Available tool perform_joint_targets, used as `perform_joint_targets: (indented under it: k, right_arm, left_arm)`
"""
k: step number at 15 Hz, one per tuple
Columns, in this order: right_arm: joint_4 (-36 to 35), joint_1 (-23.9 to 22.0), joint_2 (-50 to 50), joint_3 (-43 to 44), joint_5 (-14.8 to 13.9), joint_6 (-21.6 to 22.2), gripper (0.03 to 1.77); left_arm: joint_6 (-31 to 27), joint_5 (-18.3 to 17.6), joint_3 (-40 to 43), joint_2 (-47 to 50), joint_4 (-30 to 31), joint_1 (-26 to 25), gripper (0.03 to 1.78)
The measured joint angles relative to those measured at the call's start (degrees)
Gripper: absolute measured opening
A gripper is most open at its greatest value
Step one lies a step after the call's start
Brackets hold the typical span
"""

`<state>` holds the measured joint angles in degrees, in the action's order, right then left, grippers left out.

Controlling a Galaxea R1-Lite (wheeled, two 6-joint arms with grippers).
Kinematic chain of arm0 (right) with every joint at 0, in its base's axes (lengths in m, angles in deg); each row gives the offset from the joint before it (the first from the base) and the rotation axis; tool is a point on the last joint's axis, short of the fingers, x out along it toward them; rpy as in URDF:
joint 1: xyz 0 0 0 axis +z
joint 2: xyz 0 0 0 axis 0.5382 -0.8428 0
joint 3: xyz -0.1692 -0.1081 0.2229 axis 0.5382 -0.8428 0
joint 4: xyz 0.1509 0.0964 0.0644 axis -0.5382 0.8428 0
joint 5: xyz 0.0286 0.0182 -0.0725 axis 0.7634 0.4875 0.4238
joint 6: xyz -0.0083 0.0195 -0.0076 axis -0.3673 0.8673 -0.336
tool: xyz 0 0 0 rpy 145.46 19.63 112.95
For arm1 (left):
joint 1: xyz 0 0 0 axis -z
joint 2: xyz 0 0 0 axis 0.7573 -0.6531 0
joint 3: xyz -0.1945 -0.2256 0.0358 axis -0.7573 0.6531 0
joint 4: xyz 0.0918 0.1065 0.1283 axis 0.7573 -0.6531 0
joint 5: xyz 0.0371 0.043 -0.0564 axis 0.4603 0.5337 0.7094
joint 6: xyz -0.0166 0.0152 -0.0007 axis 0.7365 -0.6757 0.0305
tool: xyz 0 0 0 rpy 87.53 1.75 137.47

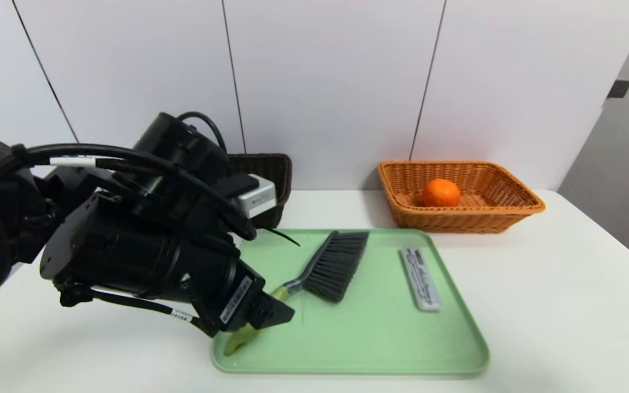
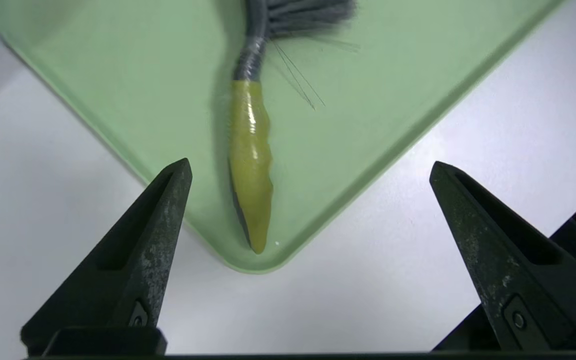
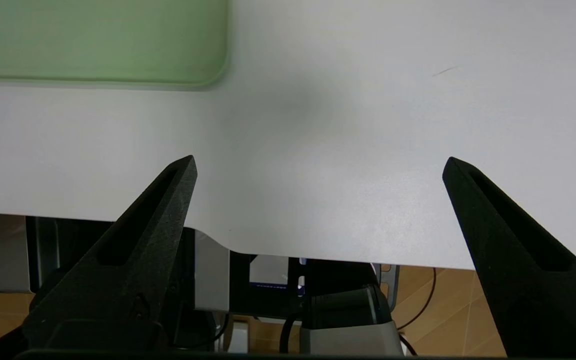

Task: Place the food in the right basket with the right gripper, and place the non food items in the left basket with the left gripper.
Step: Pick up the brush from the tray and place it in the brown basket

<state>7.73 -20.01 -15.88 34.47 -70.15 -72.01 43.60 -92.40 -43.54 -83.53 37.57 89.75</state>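
A brush (image 1: 336, 265) with grey bristles and a yellow-green handle (image 2: 250, 165) lies on the green tray (image 1: 456, 349), handle pointing to the tray's near left corner. A grey rectangular bar (image 1: 420, 270) lies on the tray's right side. An orange (image 1: 441, 192) sits in the light wicker right basket (image 1: 511, 210). The dark left basket (image 1: 271, 169) stands behind my left arm, mostly hidden. My left gripper (image 2: 310, 164) hangs open over the tray's near left corner, just short of the handle's tip, touching nothing. My right gripper (image 3: 320, 159) is open and empty over the table's near edge.
The tray (image 3: 93, 40) lies in the middle of the white table, its corner showing in the right wrist view. A wall rises right behind both baskets. My left arm's bulk covers the table's left part in the head view.
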Motion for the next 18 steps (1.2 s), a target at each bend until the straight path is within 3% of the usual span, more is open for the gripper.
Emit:
perform_joint_targets:
  k: [12, 18]
  right_arm:
    - [-1.1, 0.0, 0.1, -0.1, 0.0, 0.0, 1.7]
    - [-5.5, 0.0, 0.1, -0.2, 0.0, 0.1, 1.7]
  left_arm:
    - [-3.1, -1.7, 0.2, -7.1, 0.4, 1.0, 1.69]
    - [-2.6, 0.1, 0.4, -10.3, 0.4, 1.2, 1.69]
